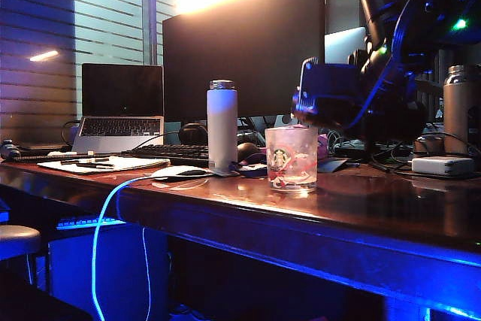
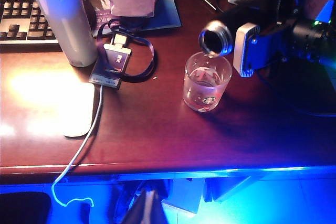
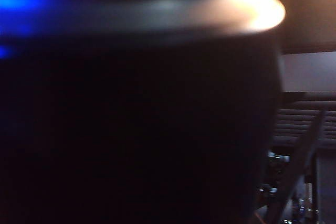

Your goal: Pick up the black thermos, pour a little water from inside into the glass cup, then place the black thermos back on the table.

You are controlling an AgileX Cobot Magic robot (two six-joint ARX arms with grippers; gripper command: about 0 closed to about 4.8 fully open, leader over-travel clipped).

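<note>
Thermos (image 2: 216, 38): clamped in the right tool (image 2: 247, 48), tipped nearly level, mouth over the cup (image 2: 207, 81) to pour.
Cup: upright on the worktop (image 2: 157, 129), beneath the mouth.
Left tool: shut, empty.

We see the black thermos (image 2: 216, 39) tipped almost level, its shiny open mouth hanging just above the glass cup (image 2: 207, 82) — a short clear tumbler with a green logo and pink-red decoration, upright on the glossy reddish-brown table (image 2: 157, 129). The thermos sits clamped in the right gripper (image 2: 247, 48), clear of the tabletop.
</note>
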